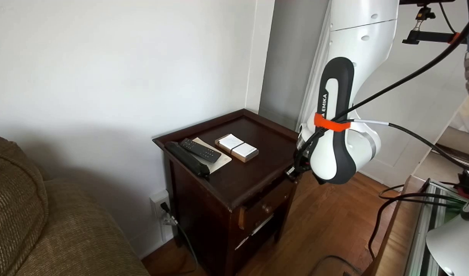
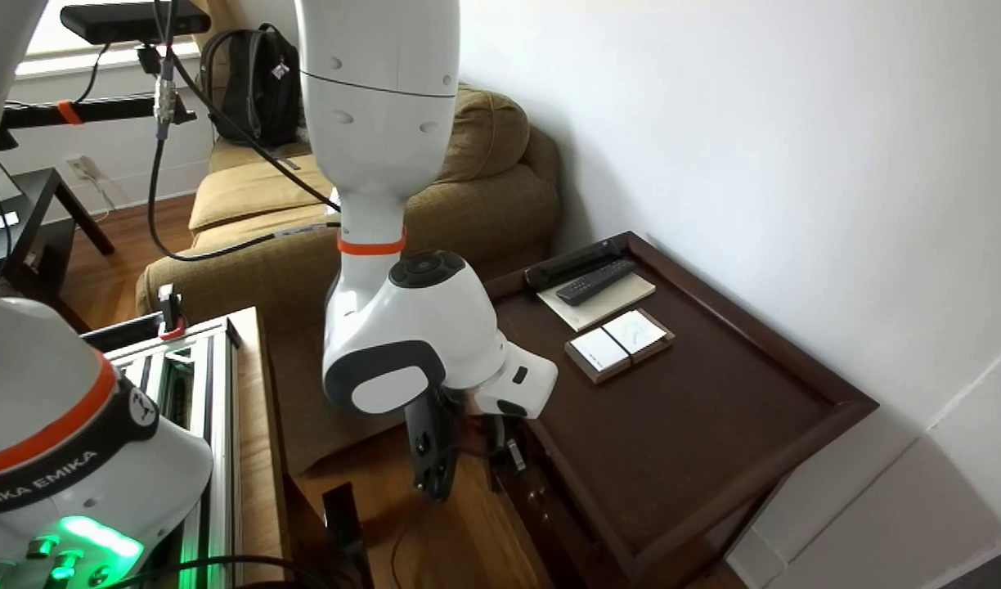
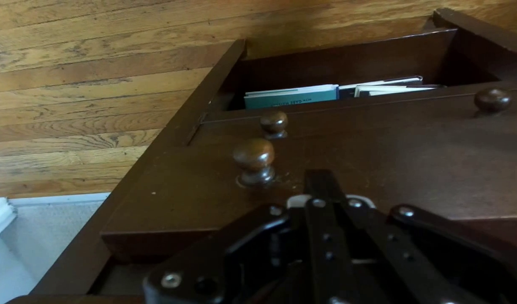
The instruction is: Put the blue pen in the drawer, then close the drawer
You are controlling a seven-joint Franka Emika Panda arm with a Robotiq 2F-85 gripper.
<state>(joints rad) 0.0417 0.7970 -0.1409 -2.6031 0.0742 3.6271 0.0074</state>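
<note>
One hand (image 3: 322,185), fingers brought together, no held thing visible; one drawer (image 3: 398,169), ajar, just beyond the hand's tips, contact uncertain; blue pen, not in sight; the step is probably closing, the next move opening the fingers and lifting away.

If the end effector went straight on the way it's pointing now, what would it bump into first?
Most likely the drawer front: it lies ahead of the end effector in the wrist view, though any gap is unclear.
</note>
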